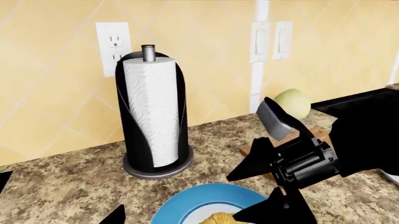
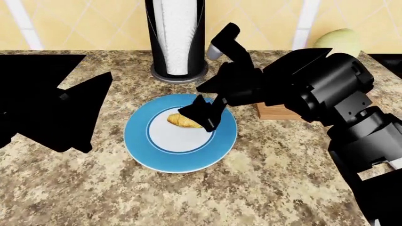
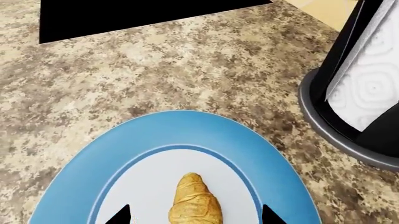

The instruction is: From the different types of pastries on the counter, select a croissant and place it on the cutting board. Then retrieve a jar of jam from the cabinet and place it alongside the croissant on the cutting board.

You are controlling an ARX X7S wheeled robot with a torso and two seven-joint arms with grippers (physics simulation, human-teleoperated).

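The golden croissant [image 2: 180, 120] lies on a blue-and-white plate [image 2: 141, 143] on the granite counter [image 2: 276, 179]. My right gripper [image 2: 199, 117] is open just above the plate. In the right wrist view its fingertips [image 3: 118, 217] stand either side of the croissant [image 3: 194, 201], not touching it. The cutting board [image 2: 271, 113] shows as a wooden corner behind my right arm. My left gripper [image 2: 97, 66] is open and empty to the left of the plate. The jar of jam and the other pastries are out of view.
A black paper towel holder [image 2: 176, 37] stands behind the plate by the tiled wall. A pale green round fruit [image 2: 339, 41] lies at the back right. The black stove top [image 3: 156, 14] shows in the right wrist view.
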